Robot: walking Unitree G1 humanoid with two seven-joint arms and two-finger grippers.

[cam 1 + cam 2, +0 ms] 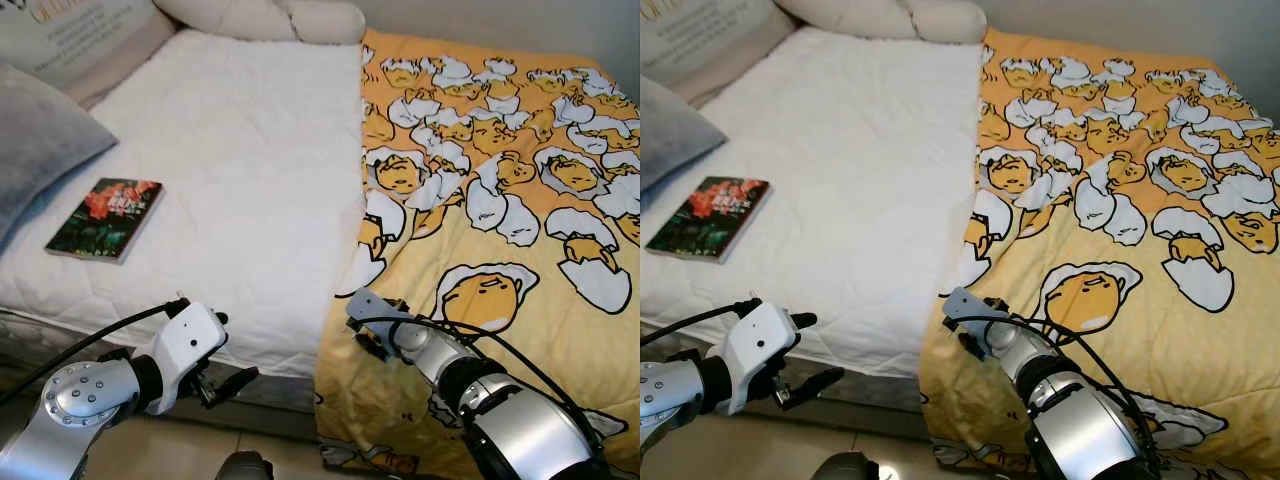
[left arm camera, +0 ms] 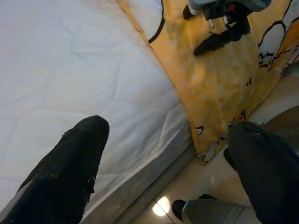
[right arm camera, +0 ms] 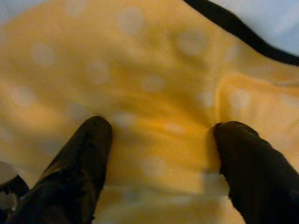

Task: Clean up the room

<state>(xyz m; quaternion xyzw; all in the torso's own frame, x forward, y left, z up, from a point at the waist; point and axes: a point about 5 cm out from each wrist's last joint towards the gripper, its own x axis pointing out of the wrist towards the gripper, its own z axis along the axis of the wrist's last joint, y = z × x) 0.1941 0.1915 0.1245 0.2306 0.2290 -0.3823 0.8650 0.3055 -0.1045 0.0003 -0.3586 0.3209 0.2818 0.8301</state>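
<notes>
A yellow blanket (image 1: 500, 200) with a cartoon egg pattern covers the right half of the bed (image 1: 230, 170) and hangs over its near edge. The right pincer (image 3: 159, 140) presses against the blanket near that edge, its fingers spread apart with a low fold of cloth between them. The left pincer (image 1: 225, 385) hovers open just off the near edge of the white mattress. A book (image 1: 105, 218) lies on the left, near a grey pillow (image 1: 40, 140).

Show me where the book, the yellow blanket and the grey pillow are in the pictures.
book (image 1: 105, 218), left eye view, middle of its cover.
yellow blanket (image 1: 500, 220), left eye view, flat part on the bed.
grey pillow (image 1: 35, 145), left eye view, middle of its top face.
</notes>
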